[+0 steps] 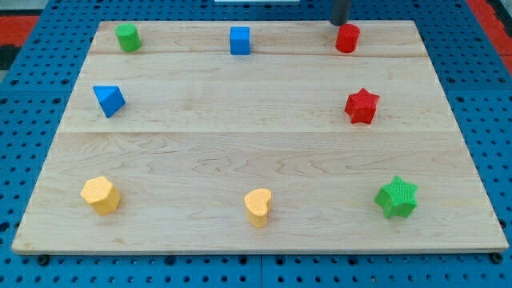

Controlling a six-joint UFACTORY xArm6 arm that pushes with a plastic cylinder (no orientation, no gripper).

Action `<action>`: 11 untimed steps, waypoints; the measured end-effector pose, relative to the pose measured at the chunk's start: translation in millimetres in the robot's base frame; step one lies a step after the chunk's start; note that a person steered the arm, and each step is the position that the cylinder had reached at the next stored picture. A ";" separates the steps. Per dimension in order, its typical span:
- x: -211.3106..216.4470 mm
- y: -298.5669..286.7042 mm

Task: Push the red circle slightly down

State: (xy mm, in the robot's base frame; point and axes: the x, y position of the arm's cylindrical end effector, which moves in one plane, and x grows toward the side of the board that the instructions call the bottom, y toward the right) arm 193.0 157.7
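The red circle stands near the top right of the wooden board. My tip is at the view's top edge, just above and slightly left of the red circle, very close to it or touching it. A red star lies below the red circle.
A blue cube and a green circle sit along the top. A blue triangle is at the left. A yellow hexagon, a yellow heart and a green star line the bottom.
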 end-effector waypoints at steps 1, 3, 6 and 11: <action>20.4 11.2; 30.0 2.9; 30.0 -22.5; 68.8 -28.2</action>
State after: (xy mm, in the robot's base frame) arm 261.8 129.4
